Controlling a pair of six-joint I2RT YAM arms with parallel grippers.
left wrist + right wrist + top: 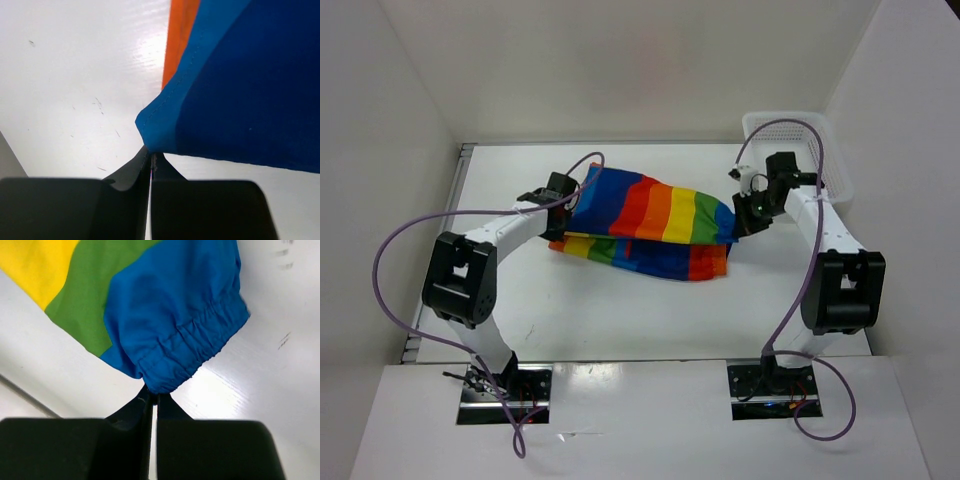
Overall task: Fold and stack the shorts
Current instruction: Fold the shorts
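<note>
Left jaws: pressed together on a stitched blue corner of the shorts (240, 90), the cloth pinched at the very tips; right jaws: likewise clamped, on the gathered blue elastic edge at the opposite end, green and yellow stripes beyond; both grips sit at the extreme corners, seemingly so that the cloth between is drawn taut and can be carried as one flat panel; shorts: middle of the desk (620, 320), spanning from one pair of jaws to the other, the upper layer striped blue, red, orange, yellow, green, blue, a lower layer lying on the desk and showing along the near edge; judged stage: fold in half under way, upper layer held over the lower, not yet released; left arm (510, 228) and right arm (820, 215): reaching inward from either side, wrists low; basket (820, 135): white mesh, far right corner, behind the right arm, apart from the shorts.
</note>
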